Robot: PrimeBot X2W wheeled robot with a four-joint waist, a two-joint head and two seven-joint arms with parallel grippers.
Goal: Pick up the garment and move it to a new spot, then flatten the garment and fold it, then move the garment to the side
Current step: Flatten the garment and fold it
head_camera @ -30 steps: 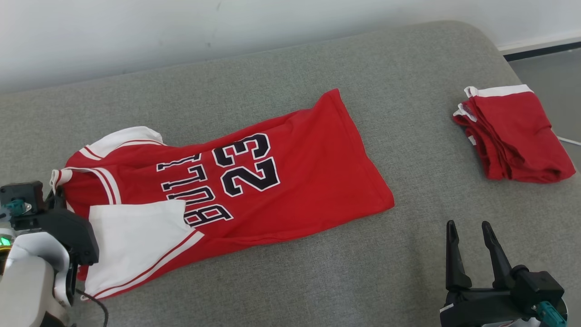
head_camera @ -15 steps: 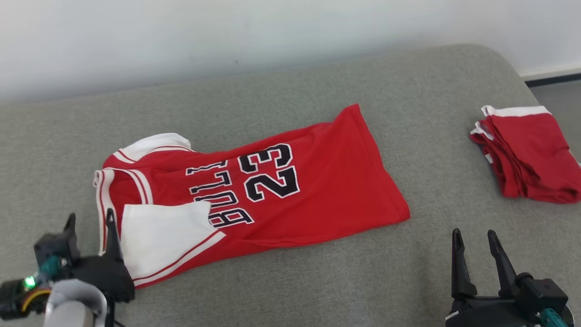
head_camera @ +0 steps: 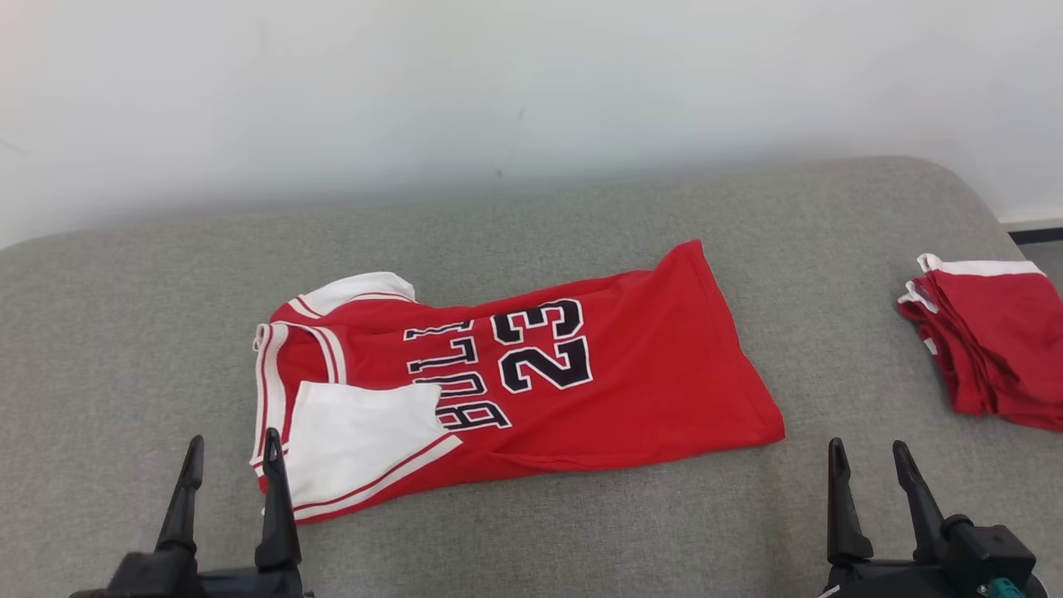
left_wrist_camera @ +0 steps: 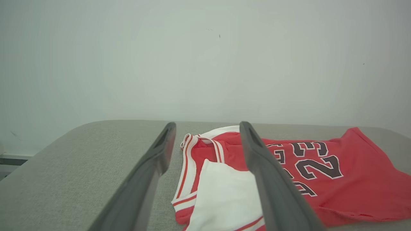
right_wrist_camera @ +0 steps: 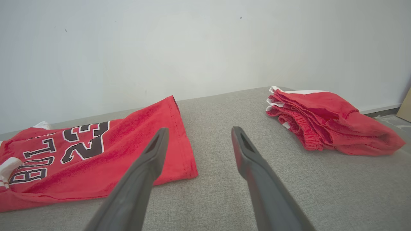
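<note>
Head view is showing the left fingers [head_camera: 274, 507] hanging spread and empty just beside the shoulder end of the garment [head_camera: 631, 365]; the right fingers [head_camera: 840, 515], likewise released, are waiting near its hem. It is lying lengthwise left to right on the grey cushion [head_camera: 124, 332], folded red shorts [head_camera: 988, 349] well off beyond its hem.

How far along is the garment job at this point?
Done: the jersey lies on the couch, mostly flat. In hand: nothing; the left hand and right hand are open, off the cloth. Left: a white flap near the collar is turned over, so smoothing, folding and moving it aside remain.
</note>
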